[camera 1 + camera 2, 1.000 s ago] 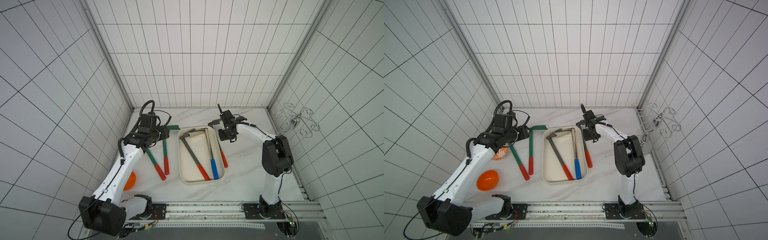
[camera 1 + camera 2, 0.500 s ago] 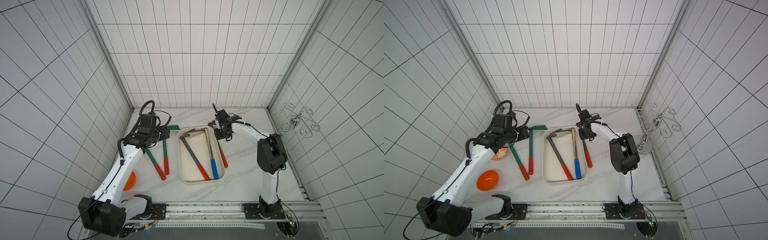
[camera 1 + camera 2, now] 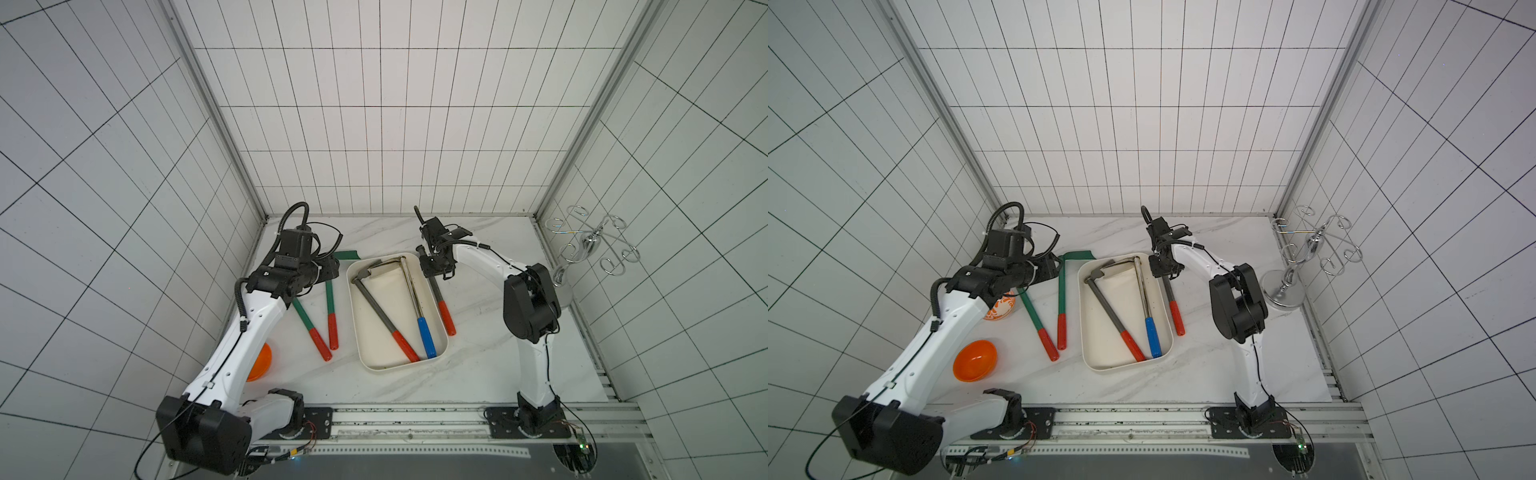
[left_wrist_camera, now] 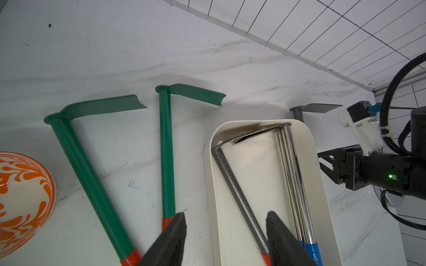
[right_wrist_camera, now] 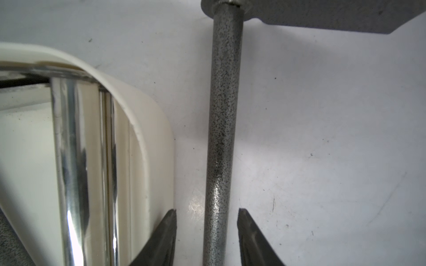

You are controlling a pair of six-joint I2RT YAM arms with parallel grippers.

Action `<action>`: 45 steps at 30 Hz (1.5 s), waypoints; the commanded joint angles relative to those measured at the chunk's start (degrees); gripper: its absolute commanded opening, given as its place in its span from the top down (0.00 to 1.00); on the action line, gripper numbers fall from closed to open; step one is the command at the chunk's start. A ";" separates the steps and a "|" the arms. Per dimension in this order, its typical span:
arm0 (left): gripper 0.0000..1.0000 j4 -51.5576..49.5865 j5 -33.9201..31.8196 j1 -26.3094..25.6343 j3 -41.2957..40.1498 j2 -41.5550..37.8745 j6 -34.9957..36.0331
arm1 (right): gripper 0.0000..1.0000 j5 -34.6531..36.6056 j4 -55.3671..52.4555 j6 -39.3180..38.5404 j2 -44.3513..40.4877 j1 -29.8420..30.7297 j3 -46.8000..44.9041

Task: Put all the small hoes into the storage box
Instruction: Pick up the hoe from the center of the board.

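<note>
A grey speckled small hoe (image 3: pixel 436 293) (image 3: pixel 1170 293) with a red grip lies on the table just right of the storage box (image 3: pixel 374 326) (image 3: pixel 1100 332), parallel to its long side. My right gripper (image 3: pixel 435 277) (image 3: pixel 1166 274) (image 5: pixel 207 210) stands open astride the hoe's shaft (image 5: pixel 223 115), with a gap on each side. The cream box (image 5: pixel 159 138) (image 4: pixel 209 184) holds a grey red-gripped hoe and a chrome blue-gripped one. My left gripper (image 3: pixel 334 270) (image 4: pixel 226 214) hangs open and empty over the box's left rim.
Two green hoes (image 3: pixel 330 299) (image 3: pixel 305 320) with red grips lie left of the box. An orange-patterned dish (image 3: pixel 1000 308) and an orange bowl (image 3: pixel 974 360) sit at the far left. A chrome hook stand (image 3: pixel 1300 266) is at the right wall.
My right gripper has moved left and down until its fingers stand either side of the grey hoe's shaft, and its jaws have widened slightly. The left arm has not moved.
</note>
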 commanded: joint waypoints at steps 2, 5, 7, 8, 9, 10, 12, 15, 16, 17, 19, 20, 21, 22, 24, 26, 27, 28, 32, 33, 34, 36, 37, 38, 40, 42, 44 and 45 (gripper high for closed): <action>0.42 0.10 0.07 0.37 -0.66 -1.55 1.01 | 0.54 3.85 -2.69 -1.52 0.78 -0.13 5.80; 0.42 0.16 0.09 0.48 -0.73 -1.54 0.93 | 0.53 5.21 -3.08 -1.86 0.94 -0.35 5.81; 0.42 0.19 0.07 0.48 -0.69 -1.54 0.93 | 0.52 5.45 -3.10 -2.11 1.20 -0.36 5.88; 0.42 0.16 0.07 0.50 -0.64 -1.46 0.93 | 0.52 5.49 -3.23 -2.19 1.47 -0.38 5.99; 0.42 0.17 0.15 0.49 -0.69 -1.42 0.89 | 0.51 5.41 -3.19 -2.28 1.69 -0.43 6.03; 0.42 0.20 0.15 0.50 -0.69 -1.37 0.91 | 0.51 5.43 -3.30 -2.36 2.07 -0.41 6.20; 0.42 0.07 0.15 0.46 -0.64 -1.30 0.93 | 0.50 5.25 -3.39 -2.64 2.85 -0.49 6.68; 0.42 -0.05 0.07 0.46 -0.65 -1.35 0.93 | 0.49 4.97 -3.61 -2.99 4.21 -0.47 7.44; 0.42 -0.10 0.07 0.46 -0.64 -1.31 0.93 | 0.49 5.22 -3.82 -3.08 4.73 -0.47 7.83; 0.42 -0.15 -0.01 0.48 -0.69 -1.35 0.93 | 0.49 5.31 -4.03 -3.17 5.18 -0.52 8.17; 0.42 -0.32 -0.26 0.46 -0.56 -1.37 1.02 | 0.48 5.58 -4.57 -3.35 6.10 -0.53 9.09; 0.42 -0.32 -0.26 0.47 -0.54 -1.34 1.09 | 0.48 5.66 -4.70 -3.51 6.52 -0.51 9.55; 0.42 -0.45 -0.29 0.52 -0.43 -1.26 1.11 | 0.48 5.74 -4.83 -3.61 6.85 -0.58 9.90; 0.42 -0.44 -0.29 0.55 -0.30 -1.24 1.11 | 0.48 5.83 -4.88 -3.69 7.15 -0.58 10.31; 0.42 -0.55 -0.29 0.53 -0.16 -1.10 1.11 | 0.48 5.81 -5.02 -3.92 7.70 -0.69 10.81; 0.42 -0.58 -0.24 0.57 -0.12 -1.02 1.04 | 0.48 5.51 -5.13 -4.18 8.33 -0.72 11.38; 0.42 -0.52 -0.20 0.55 -0.12 -0.99 1.03 | 0.48 5.33 -5.11 -4.30 8.60 -0.72 11.48; 0.42 -0.51 -0.20 0.59 -0.12 -1.00 1.02 | 0.48 5.00 -5.11 -4.45 8.88 -0.75 11.61; 0.41 -0.50 -0.20 0.54 -0.20 -0.95 1.10 | 0.48 4.27 -5.19 -4.84 9.79 -0.78 12.14; 0.41 -0.42 -0.20 0.55 -0.20 -1.08 1.07 | 0.48 4.18 -5.20 -4.91 10.02 -0.73 12.23; 0.41 -0.43 -0.20 0.55 -0.30 -1.07 1.04 | 0.48 4.13 -5.22 -4.93 10.30 -0.73 12.38; 0.41 -0.41 -0.20 0.55 -0.31 -1.20 1.07 | 0.48 3.93 -5.20 -5.02 10.73 -0.75 12.59; 0.41 -0.42 -0.20 0.54 -0.32 -1.13 1.11 | 0.48 3.84 -5.22 -5.10 10.97 -0.79 12.67; 0.41 -0.50 -0.29 0.55 -0.29 -1.23 1.16 | 0.48 3.76 -5.20 -5.11 11.24 -0.73 12.85; 0.41 -0.51 -0.37 0.55 -0.30 -1.37 1.20 | 0.49 3.53 -5.20 -5.18 11.67 -0.85 12.98; 0.41 -0.60 -0.37 0.56 -0.33 -1.40 1.23 | 0.49 3.21 -5.20 -5.20 11.94 -1.13 12.89; 0.41 -0.62 -0.37 0.58 -0.29 -1.56 1.29 | 0.50 2.97 -5.20 -5.26 12.16 -1.59 12.61; 0.41 -0.62 -0.37 0.55 -0.29 -1.56 1.28 | 0.50 2.67 -5.19 -5.29 12.20 -1.88 12.42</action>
